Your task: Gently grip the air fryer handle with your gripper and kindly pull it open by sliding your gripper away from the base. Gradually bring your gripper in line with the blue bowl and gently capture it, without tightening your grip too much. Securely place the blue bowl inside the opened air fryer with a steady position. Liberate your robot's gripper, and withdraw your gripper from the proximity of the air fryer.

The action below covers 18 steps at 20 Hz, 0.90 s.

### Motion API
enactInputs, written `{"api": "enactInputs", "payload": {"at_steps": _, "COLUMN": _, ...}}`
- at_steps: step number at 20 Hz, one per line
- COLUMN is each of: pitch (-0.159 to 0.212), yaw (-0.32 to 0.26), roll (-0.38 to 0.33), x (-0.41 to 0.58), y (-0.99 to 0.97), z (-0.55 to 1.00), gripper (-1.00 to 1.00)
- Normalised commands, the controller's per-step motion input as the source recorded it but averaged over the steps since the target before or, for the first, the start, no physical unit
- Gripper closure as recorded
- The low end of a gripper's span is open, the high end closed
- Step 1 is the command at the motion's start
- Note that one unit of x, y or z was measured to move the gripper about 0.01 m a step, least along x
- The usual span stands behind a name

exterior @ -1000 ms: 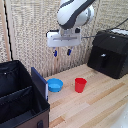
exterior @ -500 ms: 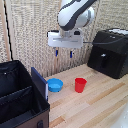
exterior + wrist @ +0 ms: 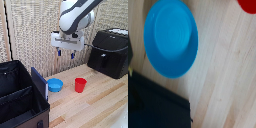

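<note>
blue bowl on wooden table, just beside black fabric case (nearest camera); red cup near bowl; gripper hangs above bowl, fingers apart, holding nothing; air fryer farther back, drawer shut, handle untouched

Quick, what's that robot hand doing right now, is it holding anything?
Hand: open and holding nothing, up in the air above the blue bowl.
</note>
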Motion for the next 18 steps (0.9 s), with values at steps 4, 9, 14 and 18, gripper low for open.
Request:
{"api": "enactInputs", "payload": {"at_steps": 4, "pitch": -0.012, "yaw": -0.124, "roll": -0.375, "x": 0.007, "y": -0.13, "z": -0.01, "gripper": -1.00}}
{"api": "enactInputs", "payload": {"at_steps": 9, "pitch": -0.061, "yaw": -0.028, "roll": -0.375, "x": -0.003, "y": -0.23, "z": -0.05, "gripper": -1.00}}
{"api": "enactInputs", "payload": {"at_steps": 14, "pitch": -0.101, "yaw": 0.003, "roll": -0.370, "x": -0.074, "y": -0.40, "z": -0.10, "gripper": -1.00}}
{"api": "enactInputs", "payload": {"at_steps": 18, "pitch": -0.090, "yaw": 0.025, "roll": -0.314, "x": -0.178, "y": -0.48, "z": -0.22, "gripper": -1.00}}
